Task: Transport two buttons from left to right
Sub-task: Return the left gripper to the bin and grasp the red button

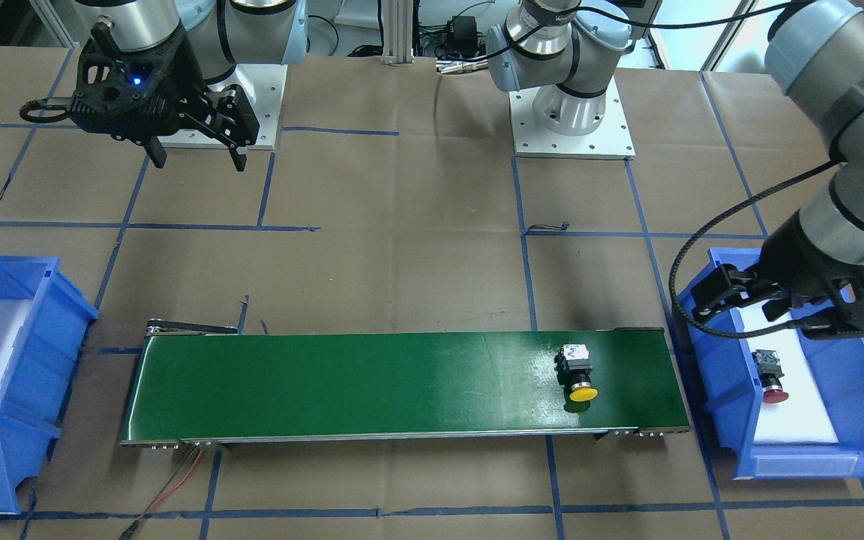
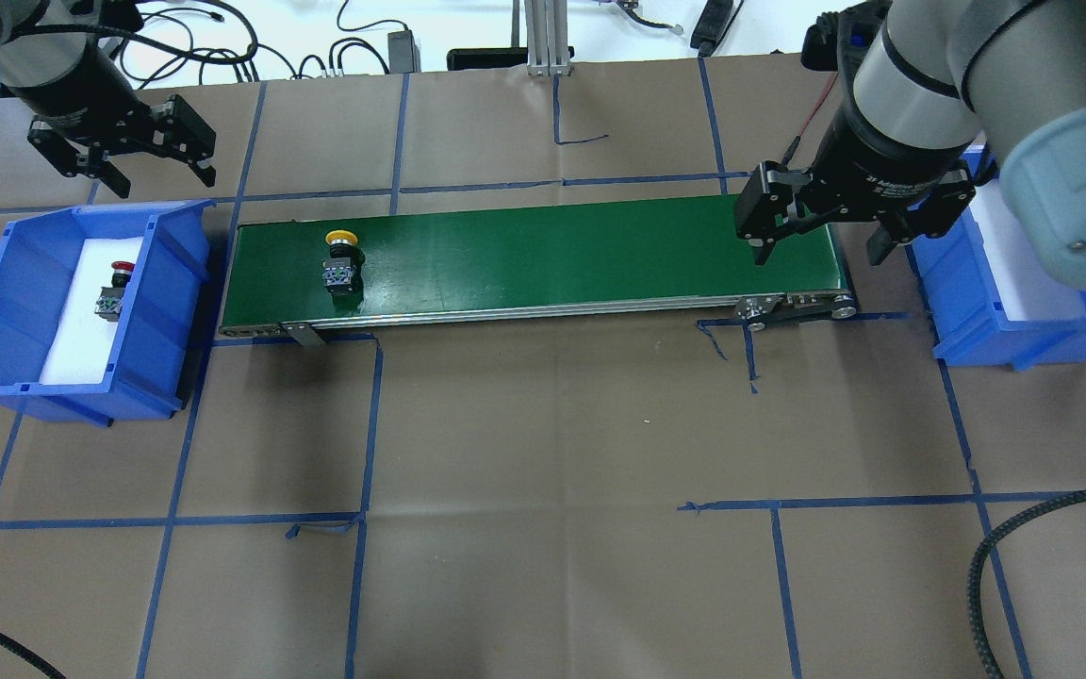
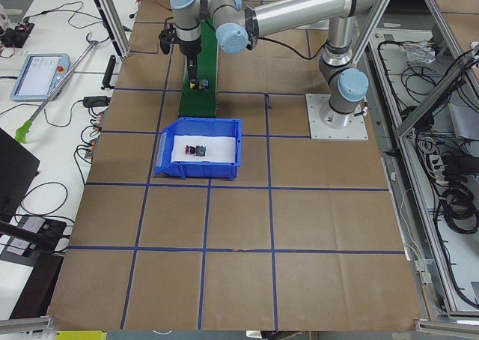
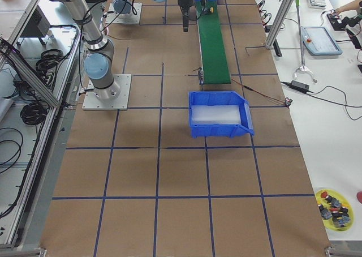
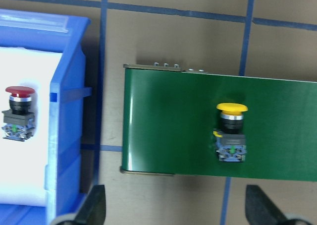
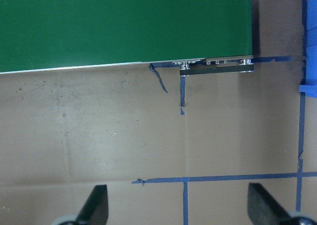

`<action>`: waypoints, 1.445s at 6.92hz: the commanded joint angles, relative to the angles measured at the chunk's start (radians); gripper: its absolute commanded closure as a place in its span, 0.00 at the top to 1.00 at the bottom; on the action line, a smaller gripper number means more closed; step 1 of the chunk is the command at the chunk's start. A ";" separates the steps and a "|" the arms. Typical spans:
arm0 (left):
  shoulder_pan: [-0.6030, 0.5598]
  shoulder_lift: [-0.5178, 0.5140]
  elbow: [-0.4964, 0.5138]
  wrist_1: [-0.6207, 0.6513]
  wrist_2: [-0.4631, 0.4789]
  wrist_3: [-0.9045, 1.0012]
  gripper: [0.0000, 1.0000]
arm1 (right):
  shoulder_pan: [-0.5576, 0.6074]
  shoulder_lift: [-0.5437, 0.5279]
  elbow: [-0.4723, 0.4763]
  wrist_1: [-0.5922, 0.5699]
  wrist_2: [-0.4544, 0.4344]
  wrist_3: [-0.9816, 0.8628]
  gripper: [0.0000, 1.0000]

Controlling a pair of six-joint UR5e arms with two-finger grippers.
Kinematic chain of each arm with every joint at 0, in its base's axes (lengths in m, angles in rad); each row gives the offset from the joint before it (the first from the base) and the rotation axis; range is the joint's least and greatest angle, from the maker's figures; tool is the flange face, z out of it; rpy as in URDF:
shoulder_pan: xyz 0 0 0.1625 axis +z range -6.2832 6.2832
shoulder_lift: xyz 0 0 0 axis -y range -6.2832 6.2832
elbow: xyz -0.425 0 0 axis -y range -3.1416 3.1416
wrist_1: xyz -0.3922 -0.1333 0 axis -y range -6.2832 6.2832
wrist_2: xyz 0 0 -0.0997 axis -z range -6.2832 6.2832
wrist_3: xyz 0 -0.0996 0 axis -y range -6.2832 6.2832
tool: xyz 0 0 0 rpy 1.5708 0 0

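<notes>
The yellow button [image 2: 342,259] lies on its side near the left end of the green conveyor belt [image 2: 543,245]; the left wrist view shows the yellow button [image 5: 231,131] between and ahead of the fingers. The red button [image 2: 114,288] lies on white foam in the left blue bin [image 2: 180,283], also seen as the red button [image 5: 19,111]. My left gripper [image 2: 161,179] hangs open and empty near the belt's left end. My right gripper [image 2: 818,253] hangs open and empty over the tabletop beside the belt's right end, with the belt [image 6: 124,27] ahead of its fingers.
The right blue bin [image 2: 977,330], lined with white foam, stands past the belt's right end and holds nothing that shows. Blue tape lines cross the brown paper tabletop. A yellow dish [image 4: 334,203] with several spare buttons sits at a far table corner.
</notes>
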State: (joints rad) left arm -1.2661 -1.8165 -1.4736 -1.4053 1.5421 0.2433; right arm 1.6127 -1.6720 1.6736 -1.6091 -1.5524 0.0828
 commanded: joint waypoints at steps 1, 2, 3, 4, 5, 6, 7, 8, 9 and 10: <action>0.123 -0.015 0.000 0.003 0.000 0.184 1.00 | -0.001 0.000 0.000 0.000 0.000 0.000 1.00; 0.187 -0.023 -0.004 0.023 0.000 0.292 1.00 | -0.001 0.002 0.000 0.000 0.000 0.000 1.00; 0.244 -0.041 -0.005 0.038 0.000 0.359 1.00 | -0.001 0.002 0.000 0.000 0.000 0.002 1.00; 0.284 -0.064 -0.008 0.042 0.000 0.410 1.00 | 0.001 0.002 0.000 0.000 0.000 0.002 1.00; 0.290 -0.066 -0.037 0.087 -0.002 0.421 1.00 | -0.001 0.002 0.000 0.000 0.000 0.000 1.00; 0.292 -0.084 -0.037 0.118 0.000 0.421 1.00 | -0.001 0.002 0.000 0.000 0.000 0.000 1.00; 0.290 -0.113 -0.033 0.147 0.000 0.416 1.00 | -0.001 0.002 0.000 0.000 0.000 0.002 1.00; 0.286 -0.145 -0.036 0.201 0.000 0.395 1.00 | -0.001 0.002 0.000 0.000 0.000 0.002 1.00; 0.283 -0.180 -0.037 0.236 -0.003 0.371 1.00 | -0.001 0.002 0.000 0.000 0.000 0.002 1.00; 0.277 -0.205 -0.039 0.245 -0.003 0.352 1.00 | 0.001 -0.002 0.000 0.000 0.000 0.003 1.00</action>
State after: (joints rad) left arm -0.9834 -1.9877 -1.5106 -1.1844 1.5396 0.6188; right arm 1.6125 -1.6713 1.6736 -1.6092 -1.5524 0.0847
